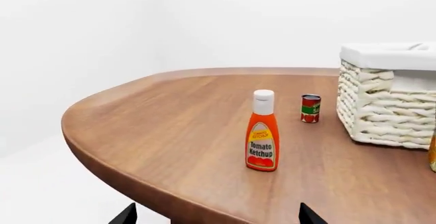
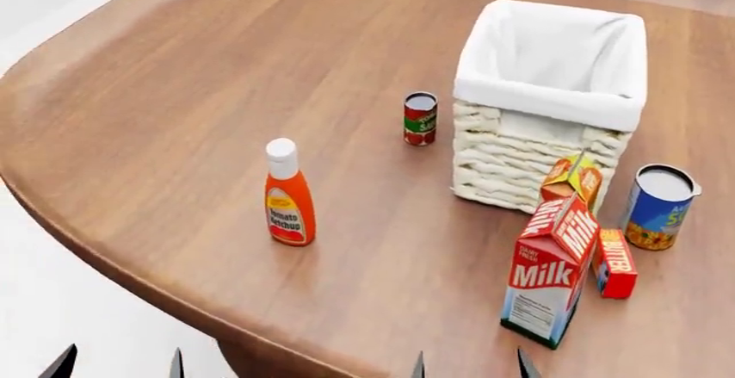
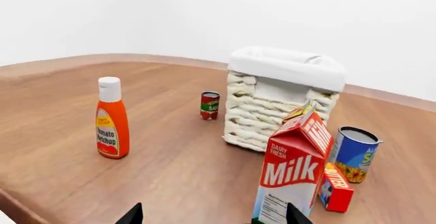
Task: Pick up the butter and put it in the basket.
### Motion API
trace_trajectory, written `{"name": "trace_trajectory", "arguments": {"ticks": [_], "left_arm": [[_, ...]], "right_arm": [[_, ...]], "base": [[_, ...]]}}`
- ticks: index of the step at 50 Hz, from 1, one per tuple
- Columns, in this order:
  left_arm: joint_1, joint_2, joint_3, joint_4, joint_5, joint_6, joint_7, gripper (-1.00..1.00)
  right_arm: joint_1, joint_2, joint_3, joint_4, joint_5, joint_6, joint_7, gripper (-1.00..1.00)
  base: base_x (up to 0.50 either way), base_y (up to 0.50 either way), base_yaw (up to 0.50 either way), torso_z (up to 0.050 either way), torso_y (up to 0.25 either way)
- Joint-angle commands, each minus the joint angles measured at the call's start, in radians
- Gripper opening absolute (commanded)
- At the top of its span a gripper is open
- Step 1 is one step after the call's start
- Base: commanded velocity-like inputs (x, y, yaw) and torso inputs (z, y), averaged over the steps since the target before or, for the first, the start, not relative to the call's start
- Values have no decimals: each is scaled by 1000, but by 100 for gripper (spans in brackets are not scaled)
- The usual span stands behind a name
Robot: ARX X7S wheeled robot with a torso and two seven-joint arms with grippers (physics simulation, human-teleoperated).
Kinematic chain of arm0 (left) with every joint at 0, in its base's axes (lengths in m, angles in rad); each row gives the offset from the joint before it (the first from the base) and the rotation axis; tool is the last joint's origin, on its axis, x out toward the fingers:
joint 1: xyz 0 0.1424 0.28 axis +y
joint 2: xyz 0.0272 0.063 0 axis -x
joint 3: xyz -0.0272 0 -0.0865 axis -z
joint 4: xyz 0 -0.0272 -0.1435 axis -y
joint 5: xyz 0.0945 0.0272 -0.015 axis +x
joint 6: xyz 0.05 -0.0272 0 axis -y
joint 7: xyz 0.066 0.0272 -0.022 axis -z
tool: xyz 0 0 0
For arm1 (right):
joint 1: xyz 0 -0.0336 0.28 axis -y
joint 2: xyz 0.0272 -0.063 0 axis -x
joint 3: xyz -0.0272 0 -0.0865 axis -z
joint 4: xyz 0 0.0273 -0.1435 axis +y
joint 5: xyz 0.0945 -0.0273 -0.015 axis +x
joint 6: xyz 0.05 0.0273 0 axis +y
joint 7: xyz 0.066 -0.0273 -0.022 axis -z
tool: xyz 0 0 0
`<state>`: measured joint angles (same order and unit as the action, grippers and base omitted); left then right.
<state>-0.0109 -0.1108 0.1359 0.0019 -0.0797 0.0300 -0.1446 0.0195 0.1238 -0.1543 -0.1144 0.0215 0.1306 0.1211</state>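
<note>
Head view shows the butter (image 2: 615, 263) untouched on the counter (image 2: 172, 120), at five o'clock from the basket (image 2: 549, 102); we keep both jaws spread, everything remains undone.

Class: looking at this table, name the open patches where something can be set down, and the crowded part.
Open: the table left of the ketchup bottle, and between it and the milk carton. Crowded: milk carton, butter, juice carton and blue can bunched beside the basket.

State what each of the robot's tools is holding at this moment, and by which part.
Nothing is held. Only the tips of both tools show, spread apart and empty. The butter lies untouched on the table beside the milk carton.
</note>
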Motion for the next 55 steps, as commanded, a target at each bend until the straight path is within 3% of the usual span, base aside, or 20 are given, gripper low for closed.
{"name": "trace_trajectory", "arguments": {"ticks": [1, 6, 7, 50, 55], "left_arm": [[-2, -11, 13, 0, -10, 1, -10, 100], [-2, -15, 19, -2, -13, 3, -14, 100], [-2, -16, 21, -2, -14, 3, -14, 100], [-5, -49, 48, 38, -56, -22, -37, 100], [-98, -70, -24, 196, -168, -209, -62, 100]], "right_arm": [[25, 20, -46, -8, -26, 113, 2, 100], [27, 33, -70, -37, -77, 159, 30, 100], [17, 24, -45, -36, -46, 88, 37, 100], [12, 61, -78, -99, -78, 143, 91, 100], [-23, 65, -54, -163, -57, 128, 106, 100]], "base": [[0, 0, 0, 0, 0], [5, -14, 0, 0, 0], [165, -472, 0, 0, 0], [160, -457, 0, 0, 0], [0, 0, 0, 0, 0]]}}
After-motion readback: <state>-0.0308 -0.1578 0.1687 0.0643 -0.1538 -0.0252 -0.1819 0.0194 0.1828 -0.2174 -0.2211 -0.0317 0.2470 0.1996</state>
